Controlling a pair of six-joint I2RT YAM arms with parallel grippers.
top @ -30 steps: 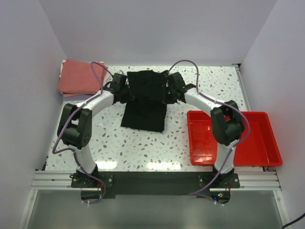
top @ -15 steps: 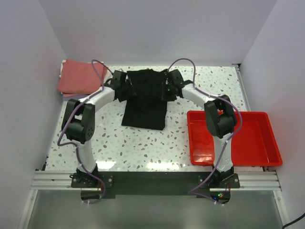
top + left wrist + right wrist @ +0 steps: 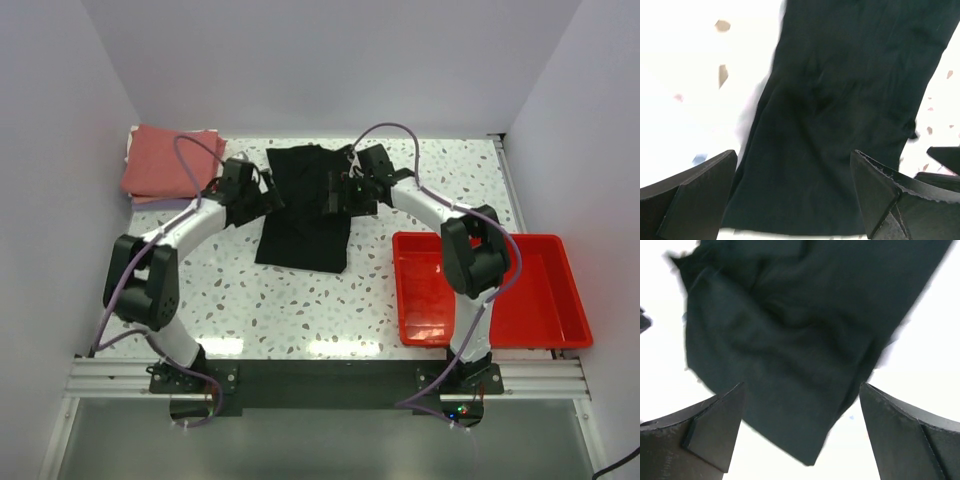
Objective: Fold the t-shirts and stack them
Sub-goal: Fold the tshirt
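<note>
Two sets of jaws gape empty | left gripper, right gripper hide black t-shirt edges | wrist views blurred

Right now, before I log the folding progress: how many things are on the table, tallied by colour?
black t-shirt: 1
salmon-red folded t-shirt: 1
pale cloth edging out beneath the salmon-red one: at least 1, layers cannot be told apart
red plastic tray: 1
Total: at least 4
</note>
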